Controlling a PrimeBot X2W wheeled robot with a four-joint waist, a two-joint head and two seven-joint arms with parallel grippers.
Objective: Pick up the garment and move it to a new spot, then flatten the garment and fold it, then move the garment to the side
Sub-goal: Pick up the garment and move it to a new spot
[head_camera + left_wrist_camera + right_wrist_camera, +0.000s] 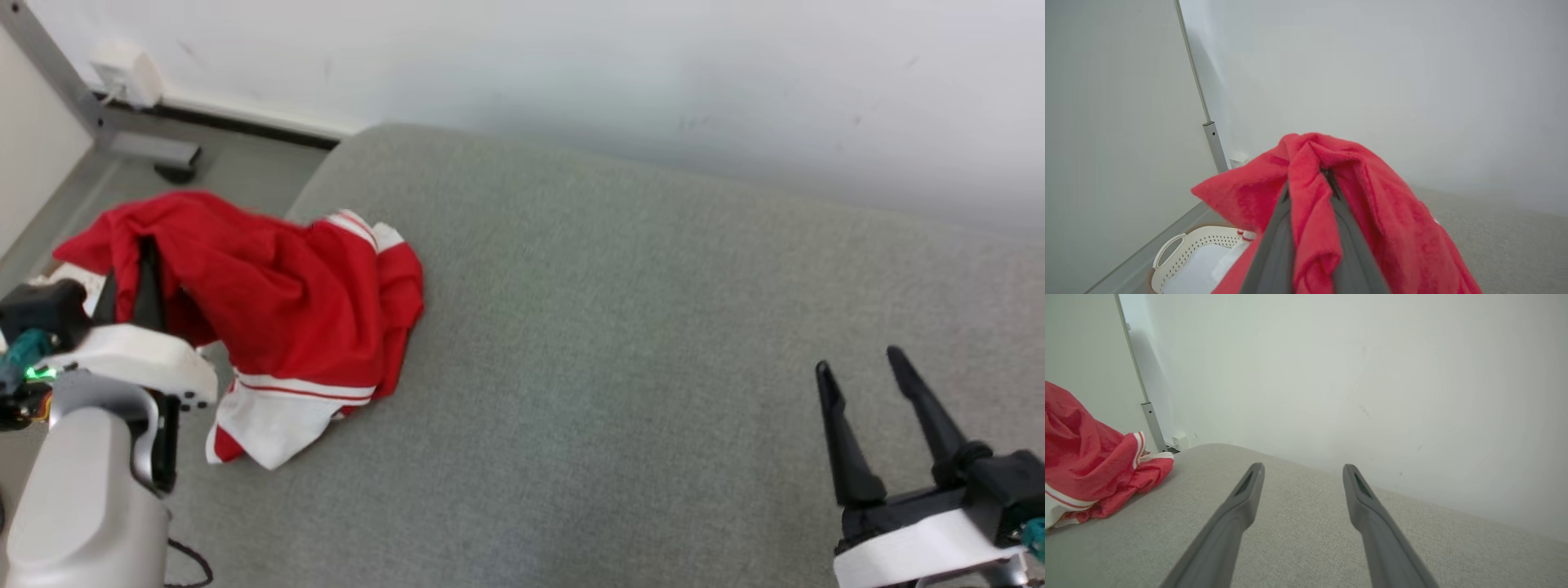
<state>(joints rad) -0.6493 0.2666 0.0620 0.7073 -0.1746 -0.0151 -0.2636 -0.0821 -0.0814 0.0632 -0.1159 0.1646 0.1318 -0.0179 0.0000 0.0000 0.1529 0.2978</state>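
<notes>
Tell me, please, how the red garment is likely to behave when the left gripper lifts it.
Probably floppy: the red garment sags in loose folds from the shut left gripper. Likely light, since the cloth looks thin. Its white striped hem lies on the grey cushion, so it may drag along.

Plain white wall, grey fabric surface, possibly a socket box low left.
</notes>
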